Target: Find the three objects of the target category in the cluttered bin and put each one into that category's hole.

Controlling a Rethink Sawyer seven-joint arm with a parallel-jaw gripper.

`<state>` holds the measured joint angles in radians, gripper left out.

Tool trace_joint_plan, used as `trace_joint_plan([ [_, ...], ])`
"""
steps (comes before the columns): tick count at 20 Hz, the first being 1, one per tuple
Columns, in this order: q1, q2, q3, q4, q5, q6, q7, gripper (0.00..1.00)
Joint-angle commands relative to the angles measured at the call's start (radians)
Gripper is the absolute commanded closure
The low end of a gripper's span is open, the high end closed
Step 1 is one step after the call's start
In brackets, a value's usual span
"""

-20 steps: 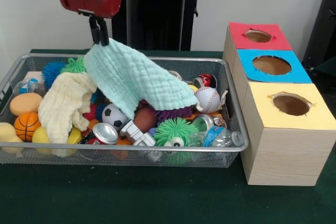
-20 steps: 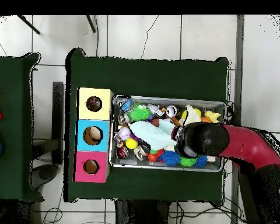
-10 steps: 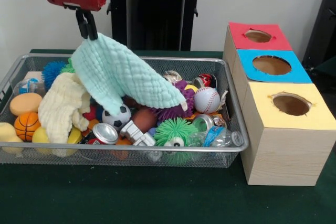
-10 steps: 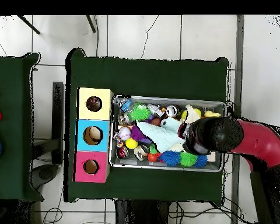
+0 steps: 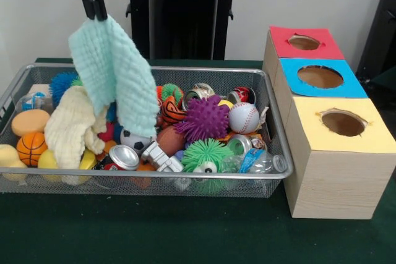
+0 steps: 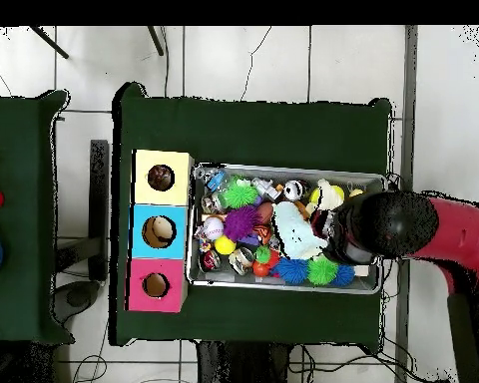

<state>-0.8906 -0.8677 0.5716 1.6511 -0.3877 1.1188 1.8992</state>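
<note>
Cloth, pale green, hangs over the bin's left end, pinched at its top corner by my gripper. I see a purple ball at the bin's middle. 3 boxes stand just right of the bin on dark green felt; white wall behind.

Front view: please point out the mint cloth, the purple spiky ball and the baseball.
mint cloth (image 5: 114,72), front view, middle of the hanging fabric.
purple spiky ball (image 5: 199,117), front view, centre of the ball.
baseball (image 5: 244,117), front view, centre of its white face.
</note>
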Motion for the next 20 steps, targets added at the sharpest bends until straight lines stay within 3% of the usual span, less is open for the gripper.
trace_joint_plan([
  [1,-0.029,-0.103,0.085,-0.07,0.011,0.218,-0.334,1.0],
  [6,-0.029,-0.126,0.096,-0.065,0.016,0.235,-0.308,1.0],
  [20,-0.005,-0.103,0.093,-0.002,-0.007,0.117,-0.232,1.0],
])
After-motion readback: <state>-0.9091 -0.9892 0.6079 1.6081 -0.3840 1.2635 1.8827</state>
